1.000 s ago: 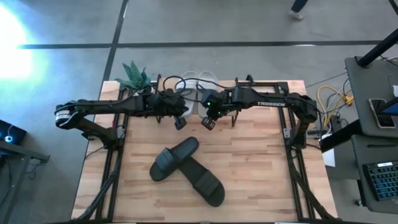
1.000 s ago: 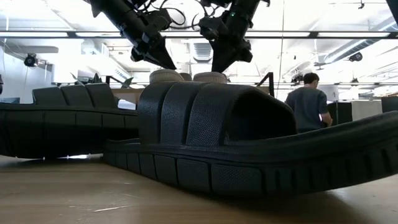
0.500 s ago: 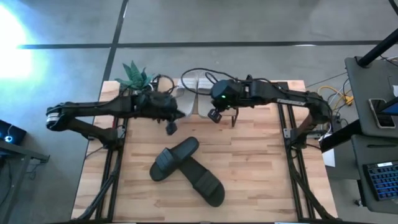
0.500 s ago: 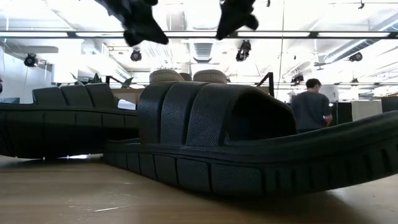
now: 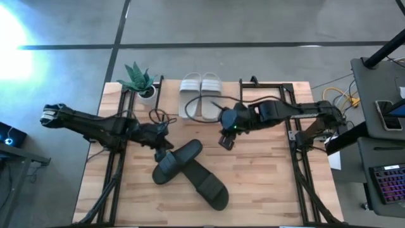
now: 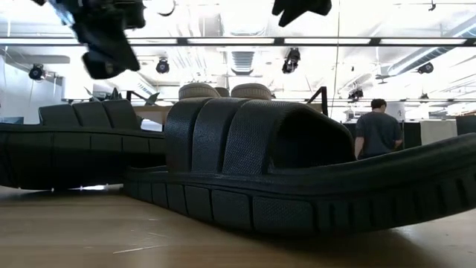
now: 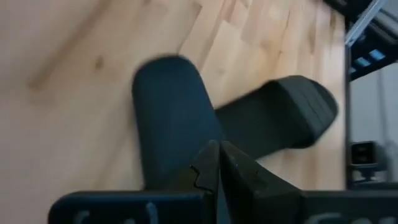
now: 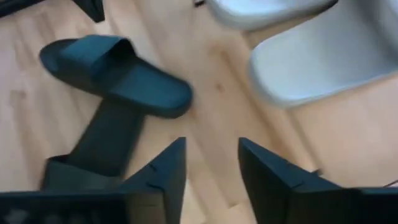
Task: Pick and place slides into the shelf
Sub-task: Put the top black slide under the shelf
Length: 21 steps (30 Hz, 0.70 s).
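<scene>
The two black slides (image 5: 190, 172) lie crossed mid-desk, the upper one running diagonally, its toe end just beside the left gripper (image 5: 159, 154), jaws together, while the right gripper (image 5: 226, 141), jaws apart, hovers farther off.

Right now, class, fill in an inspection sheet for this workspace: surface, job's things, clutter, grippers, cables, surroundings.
Surface: light wooden tabletop, bare around the sandals.
Job's things: white slides side by side at the table's far edge; the shelf under them cannot be made out. Black slides lie crossed mid-table, one overlapping the other.
Clutter: small potted plant at the far left corner.
Grippers: left gripper shut, empty, over the black slides; right gripper open, empty, between the two pairs.
Cables: black cable loops over the white slides; yellow cables beside the table.
Surroundings: concrete floor, a person standing far behind.
</scene>
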### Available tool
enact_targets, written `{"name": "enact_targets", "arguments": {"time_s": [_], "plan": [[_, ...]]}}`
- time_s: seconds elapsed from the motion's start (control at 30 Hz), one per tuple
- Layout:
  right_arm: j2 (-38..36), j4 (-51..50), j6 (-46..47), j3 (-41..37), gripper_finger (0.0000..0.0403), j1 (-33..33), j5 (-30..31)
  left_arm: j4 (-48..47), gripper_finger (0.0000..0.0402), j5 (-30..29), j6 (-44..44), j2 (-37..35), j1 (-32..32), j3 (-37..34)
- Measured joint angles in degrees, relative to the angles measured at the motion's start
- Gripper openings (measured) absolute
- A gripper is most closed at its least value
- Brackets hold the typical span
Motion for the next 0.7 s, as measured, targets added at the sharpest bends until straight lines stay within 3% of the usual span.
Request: {"name": "enact_targets", "arguments": {"time_s": [0.17,0.4,0.7], "plan": [[3.67,4.93,8.71,0.00,0.0184,0.31,-10.42,4.45,0.0000,-0.60,-9.84,-4.95,-5.74,-4.38],[11.28,20.07,13.85,-0.01,0.0190,-0.69,-18.83,7.80,0.0000,-1.83,-18.24,-9.61,-17.26,-8.35],[16.72,21.63,18.54,-0.04,0.0180,-1.54,-20.45,7.72,0.0000,-5.85,-28.24,-7.37,-27.30,-12.15]]}}
